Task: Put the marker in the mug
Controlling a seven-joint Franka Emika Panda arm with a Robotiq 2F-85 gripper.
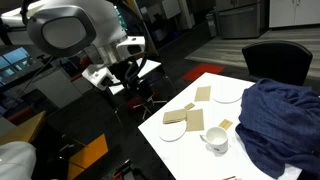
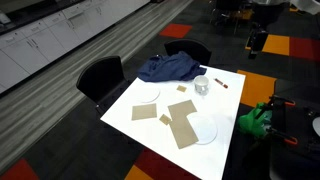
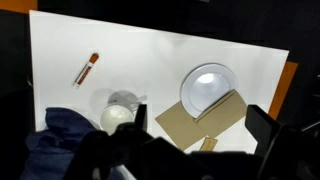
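Note:
The marker (image 3: 86, 69), red-brown with a white middle, lies flat on the white table (image 3: 150, 50), apart from the mug; it also shows in an exterior view (image 2: 226, 86). The small white mug (image 3: 118, 113) stands upright beside a blue cloth and shows in both exterior views (image 1: 215, 140) (image 2: 201, 86). My gripper (image 3: 200, 112) is open and empty, high above the table, with its fingers framing the plate and cardboard in the wrist view. In both exterior views the gripper (image 1: 129, 74) (image 2: 256, 42) hangs over the table near its edge, far above the marker and the mug.
A crumpled blue cloth (image 2: 168, 68) lies by the mug. Two flat white plates (image 2: 148, 95) (image 2: 203, 130) and several brown cardboard pieces (image 3: 200, 122) lie on the table. Black chairs (image 2: 100, 75) stand at the table edges.

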